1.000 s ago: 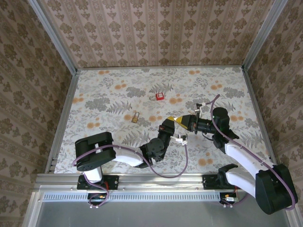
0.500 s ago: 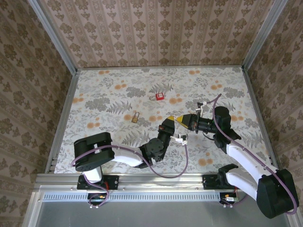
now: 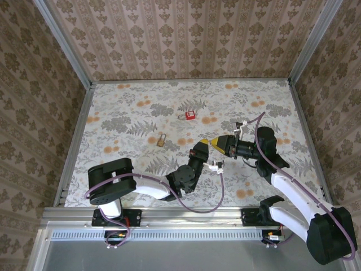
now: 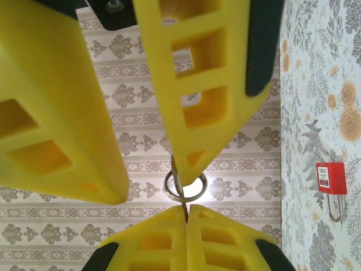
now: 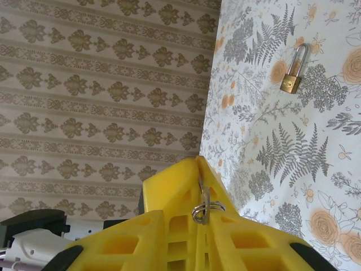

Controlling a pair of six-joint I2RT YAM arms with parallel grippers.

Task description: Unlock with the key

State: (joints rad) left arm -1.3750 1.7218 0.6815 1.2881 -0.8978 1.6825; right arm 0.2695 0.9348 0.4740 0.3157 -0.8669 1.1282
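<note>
The key ring is clamped between the closed fingers of the left end effector, raised above the middle of the bench. The right end effector is spread open around it. The red padlock lies toward the far edge, the brass padlock near the middle of the bench.

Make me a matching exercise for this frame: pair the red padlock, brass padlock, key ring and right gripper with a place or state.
Things:
1. red padlock
2. brass padlock
3. key ring
4. right gripper

Places or states:
A. pinched between yellow fingers
B. lying farthest back on the table
C. open, held above the table
D. lying left of both grippers

Pairs: 1-B, 2-D, 3-A, 4-C
</note>
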